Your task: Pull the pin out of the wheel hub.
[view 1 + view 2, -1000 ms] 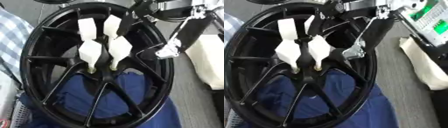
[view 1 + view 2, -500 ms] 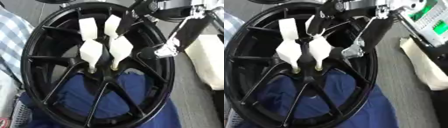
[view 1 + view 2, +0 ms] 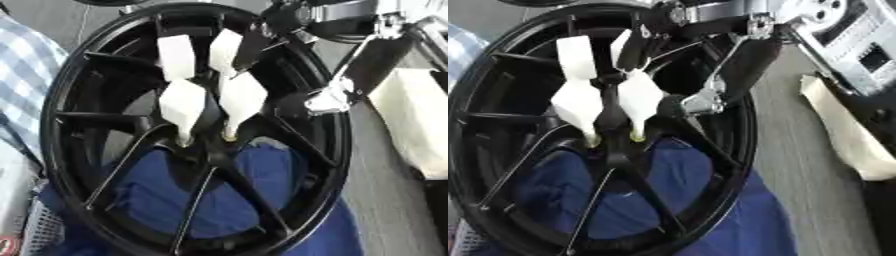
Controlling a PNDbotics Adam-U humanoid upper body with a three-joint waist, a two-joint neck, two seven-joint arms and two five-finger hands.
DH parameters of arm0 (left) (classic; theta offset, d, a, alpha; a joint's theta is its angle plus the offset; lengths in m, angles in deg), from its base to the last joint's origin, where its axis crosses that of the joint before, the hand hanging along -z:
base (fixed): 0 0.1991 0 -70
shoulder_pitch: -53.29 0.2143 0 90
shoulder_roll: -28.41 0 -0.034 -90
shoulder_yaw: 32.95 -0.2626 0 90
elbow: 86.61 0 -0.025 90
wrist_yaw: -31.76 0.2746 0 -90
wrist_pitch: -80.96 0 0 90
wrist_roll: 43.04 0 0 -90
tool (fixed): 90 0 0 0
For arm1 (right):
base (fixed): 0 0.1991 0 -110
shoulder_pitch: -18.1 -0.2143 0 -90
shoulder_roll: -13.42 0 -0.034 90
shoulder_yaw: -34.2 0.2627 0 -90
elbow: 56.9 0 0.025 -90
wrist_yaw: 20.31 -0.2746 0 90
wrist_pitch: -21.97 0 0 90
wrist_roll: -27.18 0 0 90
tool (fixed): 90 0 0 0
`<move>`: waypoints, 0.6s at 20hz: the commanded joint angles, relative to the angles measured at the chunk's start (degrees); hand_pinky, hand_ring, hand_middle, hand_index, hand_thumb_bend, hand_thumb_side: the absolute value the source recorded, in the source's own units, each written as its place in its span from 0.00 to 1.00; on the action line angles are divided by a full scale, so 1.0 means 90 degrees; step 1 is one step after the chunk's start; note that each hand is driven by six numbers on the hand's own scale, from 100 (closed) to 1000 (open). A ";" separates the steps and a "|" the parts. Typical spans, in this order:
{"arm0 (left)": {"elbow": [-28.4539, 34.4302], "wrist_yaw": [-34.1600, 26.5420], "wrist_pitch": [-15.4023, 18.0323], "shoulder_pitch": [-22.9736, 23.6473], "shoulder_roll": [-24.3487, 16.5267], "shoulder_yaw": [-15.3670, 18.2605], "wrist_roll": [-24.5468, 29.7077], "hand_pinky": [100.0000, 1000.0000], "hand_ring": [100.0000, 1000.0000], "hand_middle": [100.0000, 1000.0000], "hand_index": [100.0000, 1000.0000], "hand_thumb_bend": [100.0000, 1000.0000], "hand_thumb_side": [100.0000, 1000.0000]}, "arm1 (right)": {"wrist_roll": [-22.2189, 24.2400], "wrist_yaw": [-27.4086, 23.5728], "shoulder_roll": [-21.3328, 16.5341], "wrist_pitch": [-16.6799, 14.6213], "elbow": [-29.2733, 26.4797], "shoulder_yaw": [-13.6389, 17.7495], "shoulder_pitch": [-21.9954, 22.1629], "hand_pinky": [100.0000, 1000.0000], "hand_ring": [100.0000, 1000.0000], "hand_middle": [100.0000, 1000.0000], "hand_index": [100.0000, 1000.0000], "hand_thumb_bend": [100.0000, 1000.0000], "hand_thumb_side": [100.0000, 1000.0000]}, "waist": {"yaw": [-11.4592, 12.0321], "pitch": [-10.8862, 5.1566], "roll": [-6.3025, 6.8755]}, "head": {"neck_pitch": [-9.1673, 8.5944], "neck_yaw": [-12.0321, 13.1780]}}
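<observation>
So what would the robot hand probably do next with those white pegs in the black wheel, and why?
Probably close its fingers on the lower right white pin and draw it out. The right hand already sits against that pin at the wheel hub, and all four white pins look still seated in the black wheel.

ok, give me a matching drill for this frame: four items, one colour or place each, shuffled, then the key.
Items:
1. wheel hub
2. pins
3. cloth
4. right hand

Descriptions:
A. blue, lying under the spokes
B. white, standing in the hub's centre
C. black, spoked
D. at the rim's right side, upper part of the view

Pairs: 1-C, 2-B, 3-A, 4-D
</observation>
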 commanded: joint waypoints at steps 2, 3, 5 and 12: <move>0.0122 0.0013 0.0006 -0.0067 -0.0050 0.0027 0.0020 0.84 0.78 0.65 0.69 0.20 0.57 | 0.0006 0.0077 -0.0092 -0.0033 0.0030 0.0049 -0.0081 0.84 0.79 0.75 0.83 0.20 0.31 | 0.0004 -0.0091 0.0030 | -0.0083 -0.0011; 0.0122 0.0014 0.0005 -0.0067 -0.0049 0.0028 0.0020 0.84 0.78 0.65 0.69 0.19 0.57 | 0.0009 0.0093 -0.0092 -0.0035 0.0042 0.0047 -0.0075 0.84 0.79 0.74 0.83 0.20 0.31 | 0.0009 -0.0084 0.0028 | -0.0087 -0.0012; 0.0122 0.0017 0.0007 -0.0072 -0.0047 0.0029 0.0022 0.84 0.78 0.65 0.69 0.19 0.57 | 0.0011 0.0120 -0.0086 -0.0043 0.0069 0.0046 -0.0063 0.84 0.79 0.74 0.83 0.20 0.31 | 0.0016 -0.0074 0.0027 | -0.0101 -0.0016; 0.0122 0.0016 0.0009 -0.0081 -0.0035 0.0029 0.0025 0.84 0.78 0.65 0.69 0.19 0.58 | 0.0037 0.0220 -0.0063 -0.0075 0.0169 0.0022 -0.0043 0.83 0.78 0.73 0.83 0.21 0.31 | 0.0044 -0.0040 0.0027 | -0.0123 -0.0033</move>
